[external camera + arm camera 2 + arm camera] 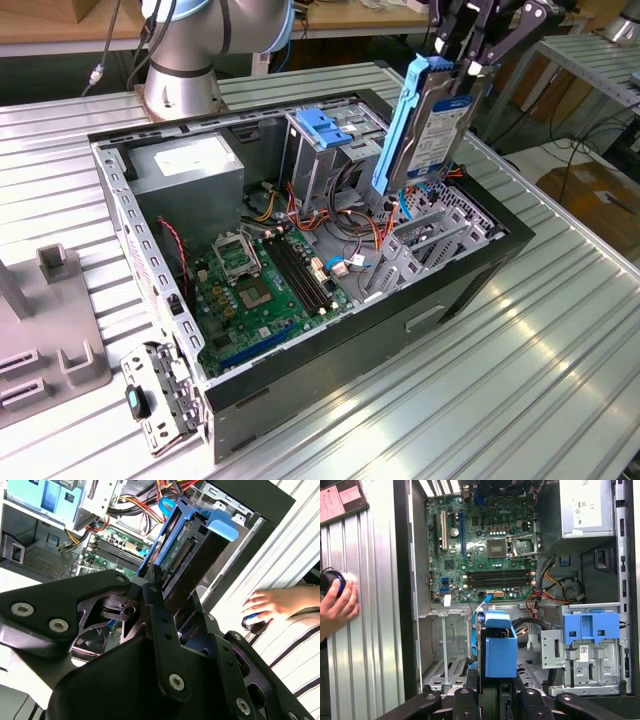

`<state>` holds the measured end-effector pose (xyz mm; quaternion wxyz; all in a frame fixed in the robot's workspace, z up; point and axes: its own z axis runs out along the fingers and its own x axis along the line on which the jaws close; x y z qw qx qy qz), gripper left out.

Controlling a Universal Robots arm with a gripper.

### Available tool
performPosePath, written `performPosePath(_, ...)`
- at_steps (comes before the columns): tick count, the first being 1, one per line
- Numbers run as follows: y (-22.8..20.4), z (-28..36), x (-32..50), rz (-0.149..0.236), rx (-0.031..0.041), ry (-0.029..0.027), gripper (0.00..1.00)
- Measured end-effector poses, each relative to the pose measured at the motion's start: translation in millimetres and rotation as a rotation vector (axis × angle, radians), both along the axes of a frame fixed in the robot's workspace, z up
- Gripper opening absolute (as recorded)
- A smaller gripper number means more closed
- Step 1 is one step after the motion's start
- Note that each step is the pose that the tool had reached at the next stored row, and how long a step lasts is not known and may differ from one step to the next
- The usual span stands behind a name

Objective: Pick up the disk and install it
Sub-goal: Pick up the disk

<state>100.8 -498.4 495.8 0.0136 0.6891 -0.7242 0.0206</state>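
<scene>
The disk (430, 130) hangs upright above the open computer case (470, 290), over its side at the exterior view's right. It is a flat metal drive with blue side rails and a blue-and-white label. My gripper (466, 72) is shut on its upper end. In the second wrist view the disk (192, 555) points away from the black fingers (160, 610) toward the case interior. In the first wrist view the disk (499, 645) is edge-on, rising from my gripper (492, 694) beside an empty metal bay (445, 652).
Inside the case lie a green motherboard (255, 285), a grey power supply (190, 175), a drive cage with blue latch (325, 135) and loose cables (345, 215). A person's hand (337, 605) rests on the table beside the case. A grey fixture (50, 330) stands at the exterior view's left.
</scene>
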Motion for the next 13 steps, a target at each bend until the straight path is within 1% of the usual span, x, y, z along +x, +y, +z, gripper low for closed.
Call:
performPosePath(2,-3.0,0.0,0.0,0.000,-0.0001,0.0000,0.35)
performPosePath(4,-7.9,0.0,0.0,0.000,-0.0001,0.0001,0.35)
performPosePath(5,-11.6,0.0,0.0,0.000,-0.0001,-0.0001,0.35)
performPosePath(7,-12.9,0.0,0.0,0.000,0.0000,0.0000,0.35)
performPosePath(13,-13.0,0.2,0.0,0.000,-0.0002,0.0000,0.35)
